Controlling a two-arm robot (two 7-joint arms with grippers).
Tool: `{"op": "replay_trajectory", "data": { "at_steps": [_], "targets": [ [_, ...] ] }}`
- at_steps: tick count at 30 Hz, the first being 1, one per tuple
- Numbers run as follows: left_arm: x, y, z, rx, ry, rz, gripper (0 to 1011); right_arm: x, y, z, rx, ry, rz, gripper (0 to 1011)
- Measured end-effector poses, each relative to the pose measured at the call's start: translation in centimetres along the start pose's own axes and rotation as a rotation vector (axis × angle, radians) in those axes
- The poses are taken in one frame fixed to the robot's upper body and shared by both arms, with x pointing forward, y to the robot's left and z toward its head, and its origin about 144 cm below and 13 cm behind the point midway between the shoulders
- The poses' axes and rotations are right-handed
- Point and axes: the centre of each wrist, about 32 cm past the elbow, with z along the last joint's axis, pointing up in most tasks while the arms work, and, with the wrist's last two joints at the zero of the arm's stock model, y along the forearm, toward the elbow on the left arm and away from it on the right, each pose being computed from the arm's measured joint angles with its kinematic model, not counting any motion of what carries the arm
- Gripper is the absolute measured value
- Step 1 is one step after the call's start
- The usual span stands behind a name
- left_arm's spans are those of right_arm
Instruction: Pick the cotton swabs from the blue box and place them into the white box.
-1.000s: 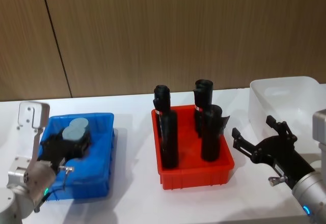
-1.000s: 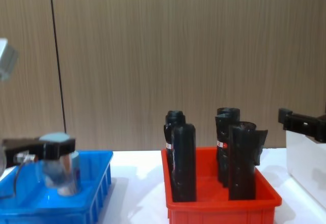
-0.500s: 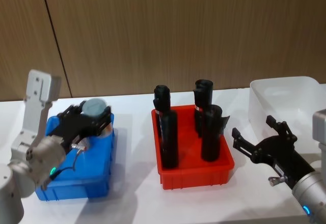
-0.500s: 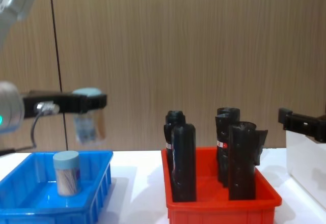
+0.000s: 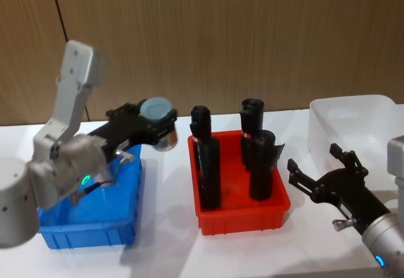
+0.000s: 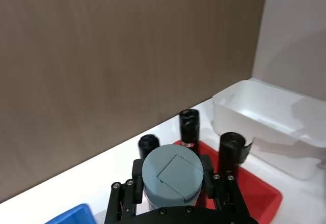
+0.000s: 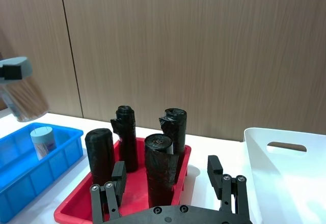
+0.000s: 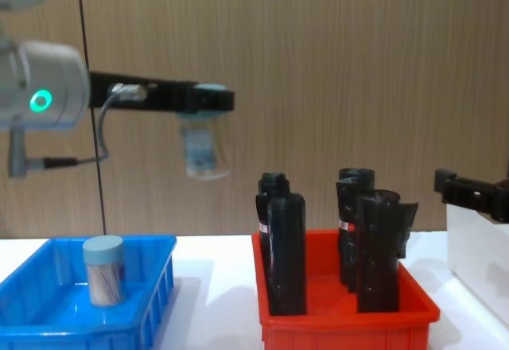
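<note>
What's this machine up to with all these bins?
The robot's left gripper has its fingers closed around the lid of a cotton swab container, holding it high in the air roughly over the gap between the blue box and a red bin of black bottles. A second container stands in the blue box. The right gripper sits open beside the white box.
</note>
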Motion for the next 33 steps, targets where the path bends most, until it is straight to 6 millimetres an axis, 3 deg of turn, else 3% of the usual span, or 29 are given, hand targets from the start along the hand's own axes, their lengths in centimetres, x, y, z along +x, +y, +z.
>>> {"op": "replay_trajectory", "data": {
  "at_steps": [15,33],
  "targets": [
    [-1.0,-3.6,4.7,0.068,-0.007,-0.162,670,0.0,0.0,0.0,0.0,0.0,0.0,1001],
    [-1.6,-6.6,7.3,0.108,-0.025,-0.267,670,0.0,0.0,0.0,0.0,0.0,0.0,1001]
  ]
}}
